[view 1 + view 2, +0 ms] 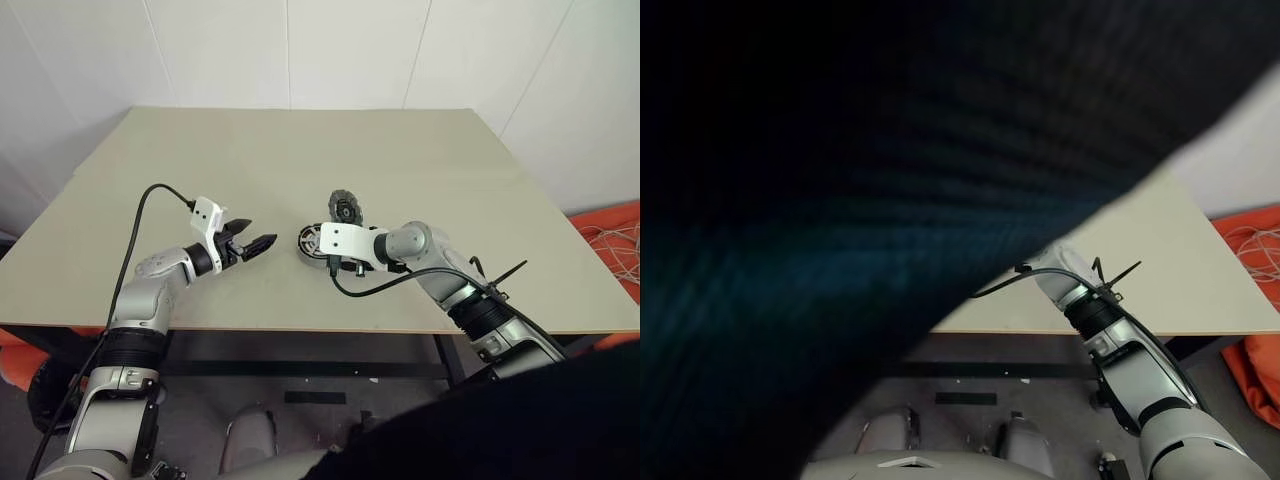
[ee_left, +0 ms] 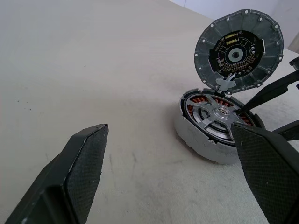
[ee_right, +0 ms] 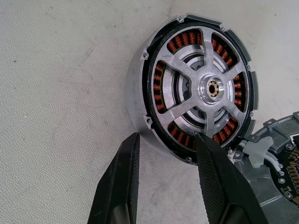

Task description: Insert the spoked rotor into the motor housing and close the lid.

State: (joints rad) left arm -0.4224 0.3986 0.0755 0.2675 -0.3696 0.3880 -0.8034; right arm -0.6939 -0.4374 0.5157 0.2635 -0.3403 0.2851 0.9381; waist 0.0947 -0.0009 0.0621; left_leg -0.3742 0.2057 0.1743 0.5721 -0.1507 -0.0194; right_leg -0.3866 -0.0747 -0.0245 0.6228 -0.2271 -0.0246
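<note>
The motor housing sits on the table with copper coils showing through the spoked rotor, which lies seated inside it. The lid, grey-ribbed with a dark centre and gold bits, stands tilted up from the housing's far edge. My right gripper straddles the housing's near rim, one finger outside the wall, the other through a gap between spokes, and both are still closing on it. My left gripper hovers open a short way to the left of the housing, nothing between its fingers.
The beige table reaches back to a white wall, with its front edge close under my arms. An orange cloth with pale cables lies on the floor to the right. A black cable loops off my right wrist.
</note>
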